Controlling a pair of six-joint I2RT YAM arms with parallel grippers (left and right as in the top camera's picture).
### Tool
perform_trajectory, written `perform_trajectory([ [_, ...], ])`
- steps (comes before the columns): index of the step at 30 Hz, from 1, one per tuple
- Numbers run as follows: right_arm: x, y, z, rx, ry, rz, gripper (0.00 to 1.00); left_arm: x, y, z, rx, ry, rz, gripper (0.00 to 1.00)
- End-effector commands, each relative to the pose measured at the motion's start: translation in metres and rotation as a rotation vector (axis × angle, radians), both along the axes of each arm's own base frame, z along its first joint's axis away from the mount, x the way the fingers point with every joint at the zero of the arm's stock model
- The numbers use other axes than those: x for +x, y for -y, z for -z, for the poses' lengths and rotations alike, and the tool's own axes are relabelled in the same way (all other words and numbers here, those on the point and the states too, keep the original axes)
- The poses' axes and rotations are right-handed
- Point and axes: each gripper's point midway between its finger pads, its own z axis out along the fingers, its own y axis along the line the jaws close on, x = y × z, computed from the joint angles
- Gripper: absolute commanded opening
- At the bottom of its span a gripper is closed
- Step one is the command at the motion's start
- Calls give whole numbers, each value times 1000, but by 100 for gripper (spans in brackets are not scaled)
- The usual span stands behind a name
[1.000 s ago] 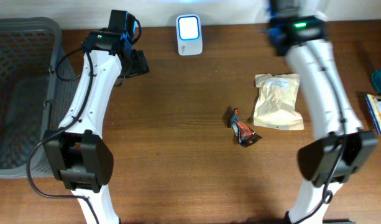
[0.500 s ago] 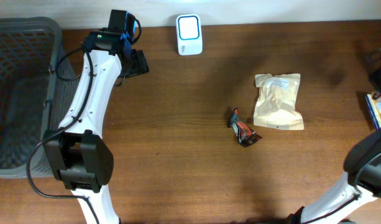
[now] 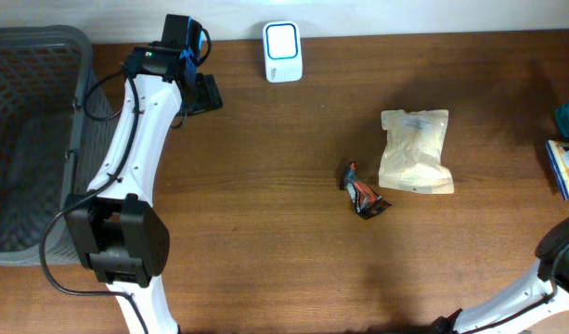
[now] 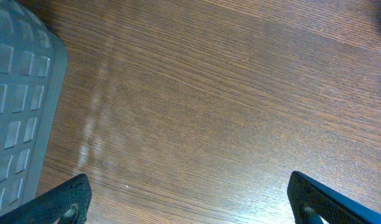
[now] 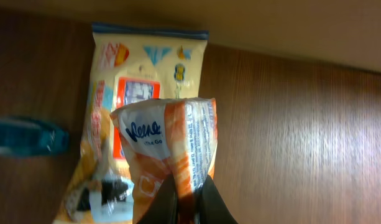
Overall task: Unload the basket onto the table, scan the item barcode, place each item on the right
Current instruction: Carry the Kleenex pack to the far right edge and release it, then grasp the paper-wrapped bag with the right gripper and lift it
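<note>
Over the wooden table [image 5: 302, 124], the right pincer [image 5: 185, 194] pinches one end of the tissue pack [image 5: 165, 134].

Grey basket [image 3: 33, 139] left; beige pouch [image 3: 414, 151] beside wrapper [image 3: 363, 195].

The Kleenex tissue pack [image 5: 168, 140] is orange and white, with the blue brand name at its upper left. It is crumpled and stands roughly upright, its lower edge pinched in the closed right end effector [image 5: 185, 196] above the desk [image 5: 289, 124]. The barcode scanner [image 3: 282, 52] is white with a lit window and stands near the middle of the desk's far edge.
</note>
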Motion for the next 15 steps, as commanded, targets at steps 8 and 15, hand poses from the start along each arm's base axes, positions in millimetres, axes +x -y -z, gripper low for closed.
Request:
perform_trajectory([
  [8,12,-3,48,69,1,-23,77,0,2,7,2,-16,-8,99],
  [15,-1,-17,27,96,-16,-25,99,0,2,7,2,-16,-7,99],
])
